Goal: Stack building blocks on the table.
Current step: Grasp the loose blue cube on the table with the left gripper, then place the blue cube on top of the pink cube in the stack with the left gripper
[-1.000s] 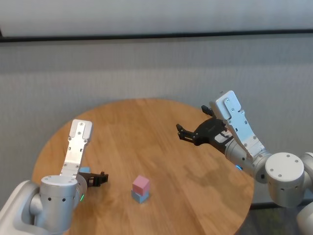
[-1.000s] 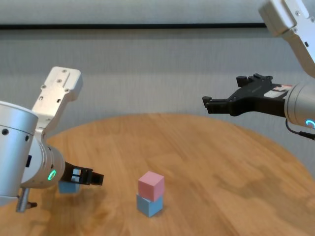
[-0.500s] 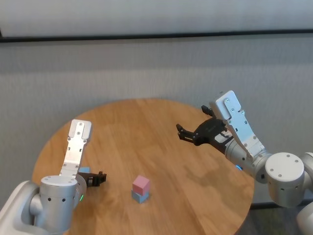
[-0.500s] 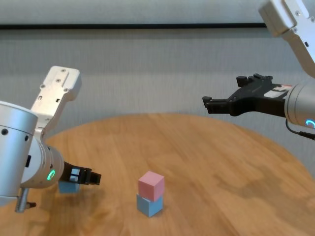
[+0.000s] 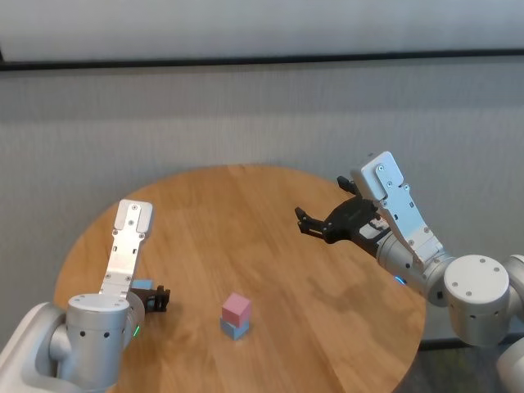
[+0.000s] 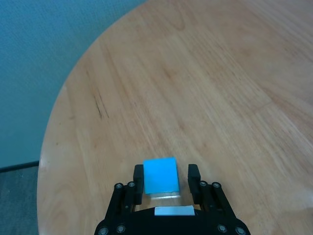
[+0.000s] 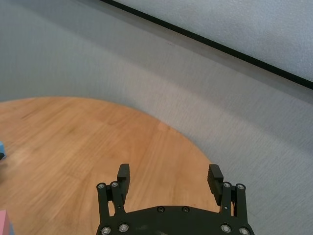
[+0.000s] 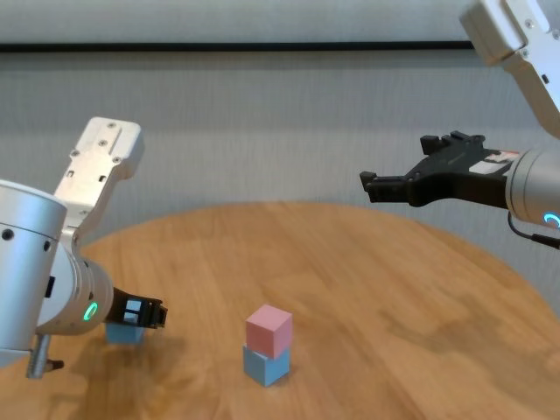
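Wood grain runs across the round table (image 5: pixel 270 213), which stands before a grey wall (image 5: pixel 246 115) with a dark strip (image 5: pixel 246 60) along its top. Near the middle of the front part sits a small stack: a pale pink block (image 5: pixel 236 308) resting squarely on a light blue block (image 5: pixel 235 329), both upright. Nothing stands around the stack or blocks the way to it.

Off toward the table's left side, the left gripper (image 6: pixel 166 177) hangs low over the wood with its fingers spread narrowly, one on each side of the second light blue block (image 6: pixel 160 175). From the wrist camera a sliver of gap shows beside the block, so the fingers flank it but whether they press on it cannot be told. This block lies well apart from the stack.

Over the right half, the right gripper (image 7: pixel 169 178) hangs high above the table, its fingers spread wide with nothing between them.

A white label shows on the right wrist (image 8: pixel 501 158), but its writing is too small to read.
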